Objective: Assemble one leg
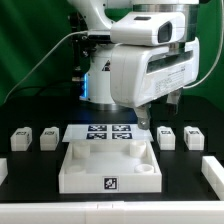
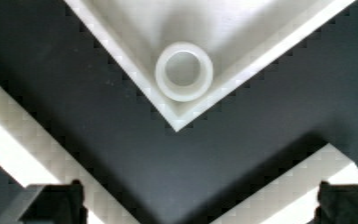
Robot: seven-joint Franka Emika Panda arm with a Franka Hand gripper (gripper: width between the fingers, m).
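Several small white legs with tags stand in a row on the black table: two on the exterior view's left (image 1: 20,138) (image 1: 48,135) and two on its right (image 1: 166,136) (image 1: 193,136). The large white rimmed panel (image 1: 75,168) lies at the front centre. My gripper (image 1: 160,112) hangs above the panel's near right corner, open and empty. In the wrist view a corner of the panel (image 2: 114,40) with a round socket (image 2: 183,73) lies ahead of the gripper (image 2: 197,205). Its dark fingertips (image 2: 51,205) stand wide apart with nothing between them. No leg shows in the wrist view.
The marker board (image 1: 108,132) lies just behind the panel. White bars sit at the exterior view's left edge (image 1: 3,170) and right edge (image 1: 212,172). A cable runs down behind the arm.
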